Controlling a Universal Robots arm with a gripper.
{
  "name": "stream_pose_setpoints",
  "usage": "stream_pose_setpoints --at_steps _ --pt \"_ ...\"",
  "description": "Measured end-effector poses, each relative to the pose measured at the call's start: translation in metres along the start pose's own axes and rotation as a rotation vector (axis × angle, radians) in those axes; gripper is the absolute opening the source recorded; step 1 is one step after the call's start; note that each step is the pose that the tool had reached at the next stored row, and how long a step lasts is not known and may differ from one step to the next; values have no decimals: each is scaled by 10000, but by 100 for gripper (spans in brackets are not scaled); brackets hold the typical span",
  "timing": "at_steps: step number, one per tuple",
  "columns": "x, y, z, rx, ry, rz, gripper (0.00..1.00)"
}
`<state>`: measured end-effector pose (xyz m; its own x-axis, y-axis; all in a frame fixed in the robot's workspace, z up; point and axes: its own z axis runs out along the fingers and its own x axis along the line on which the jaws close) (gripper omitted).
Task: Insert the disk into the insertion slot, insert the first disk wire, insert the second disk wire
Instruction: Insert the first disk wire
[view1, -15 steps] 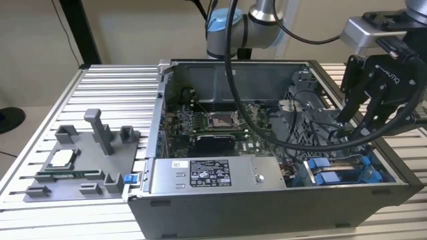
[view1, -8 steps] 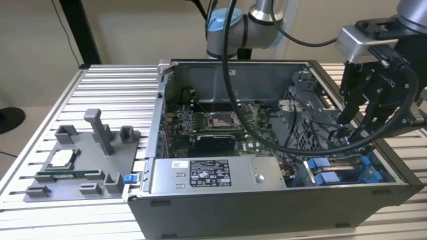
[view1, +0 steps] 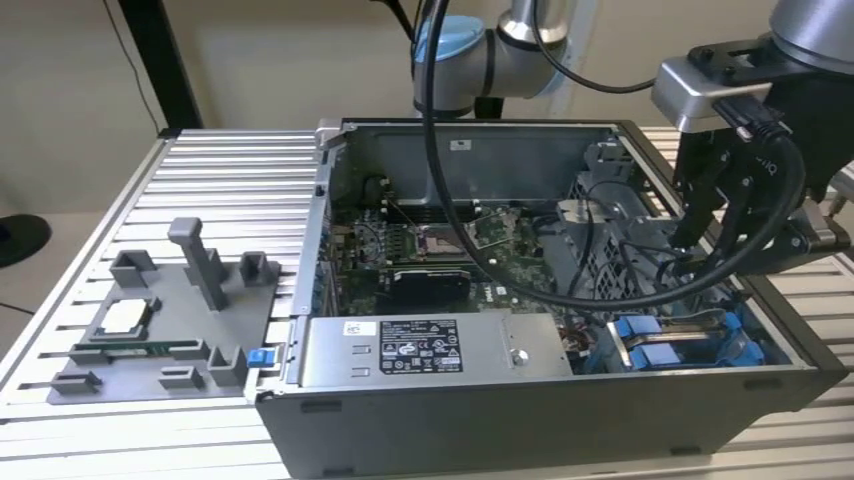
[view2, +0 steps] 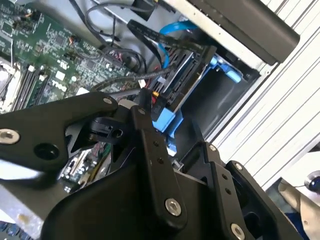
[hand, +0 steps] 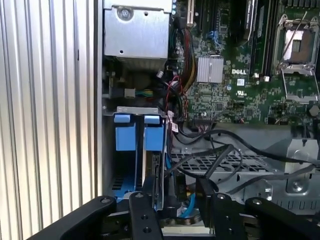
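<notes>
1. the disk (view2: 181, 82) looks already seated in the insertion slot (hand: 125, 165). it stands on edge, with its long axis running straight away from the gripper (hand: 175, 197).
2. the gripper hangs right over the disk's connector end, and a red-and-black plug (view2: 156, 97) sits just beside it.
3. it's open, not clamped on anything, though cables crowd that spot.
4. loose black wires (hand: 220, 150) lie just beside the tool, on the motherboard (hand: 235, 75) side.

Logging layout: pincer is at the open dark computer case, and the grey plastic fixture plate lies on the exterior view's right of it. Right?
Not quite. The exterior view shows the grey plastic fixture plate on its left of the open dark computer case. The pincer is indeed at the case.
</notes>
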<state>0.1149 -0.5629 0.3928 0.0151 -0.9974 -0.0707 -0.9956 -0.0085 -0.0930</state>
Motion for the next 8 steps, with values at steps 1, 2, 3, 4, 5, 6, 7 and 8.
stream_pose_setpoints --at_steps 1,2,3,4,5,6,7,8 --pt "0 0 5 118 3 -10 100" --pt "0 1 11 220 9 -18 100" --pt "0 3 19 297 14 -24 100" --pt "-1 14 26 351 24 -30 100" --pt "-4 23 31 371 30 -30 100" --pt "-6 29 34 375 32 -18 100" --pt "-9 36 35 378 34 11 100" --pt "-10 44 35 381 39 54 100"
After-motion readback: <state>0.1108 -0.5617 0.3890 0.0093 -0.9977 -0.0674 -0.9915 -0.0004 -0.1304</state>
